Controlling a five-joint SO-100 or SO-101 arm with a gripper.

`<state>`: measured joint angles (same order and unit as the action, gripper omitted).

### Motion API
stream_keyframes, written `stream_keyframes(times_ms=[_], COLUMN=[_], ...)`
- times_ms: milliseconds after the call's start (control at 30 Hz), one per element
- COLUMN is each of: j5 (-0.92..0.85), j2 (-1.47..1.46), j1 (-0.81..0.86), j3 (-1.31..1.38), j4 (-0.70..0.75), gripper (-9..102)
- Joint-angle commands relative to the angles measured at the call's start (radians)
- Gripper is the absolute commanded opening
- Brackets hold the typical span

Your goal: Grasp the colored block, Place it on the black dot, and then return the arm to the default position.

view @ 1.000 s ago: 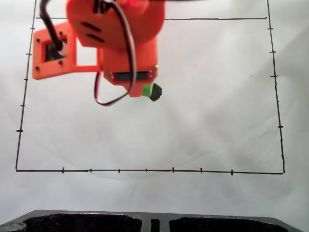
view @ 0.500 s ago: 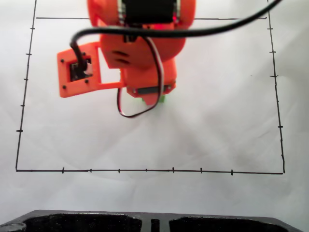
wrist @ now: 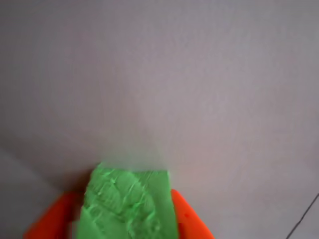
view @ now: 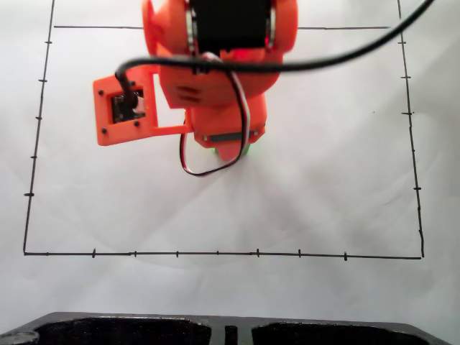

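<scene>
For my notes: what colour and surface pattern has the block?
Bright green cube with a bumpy, scale-like textured top, clearest in the wrist view.

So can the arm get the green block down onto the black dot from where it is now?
Probably yes. The gripper is clamped on the green block low over bare white paper, with nothing beside it. The black dot itself is hidden under the arm, so alignment can't be confirmed.

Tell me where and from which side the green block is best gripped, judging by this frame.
Across its two flat side faces, coming from above. In the wrist view the green block already sits between the orange fingers, one against each side, textured top facing the camera. Flat parallel sides suit a two-finger pinch. In the fixed view the gripper covers nearly all of it.
</scene>
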<state>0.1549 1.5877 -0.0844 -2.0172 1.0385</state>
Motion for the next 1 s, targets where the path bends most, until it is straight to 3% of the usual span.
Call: stream_keyframes(times_ms=[0,233,567,833,967], j5=[-0.02,-0.104,-0.368,-0.465,-0.43], j2=[0.054,0.287,0.785,1.241,1.502], j1=[0.003,0.035,0.196,0.342,0.353], j3=[0.023,0.008,-0.115,-0.373,-0.584], j4=[0.048,0.213,0.445,0.428,0.377], gripper=[39,61,64,49,30])
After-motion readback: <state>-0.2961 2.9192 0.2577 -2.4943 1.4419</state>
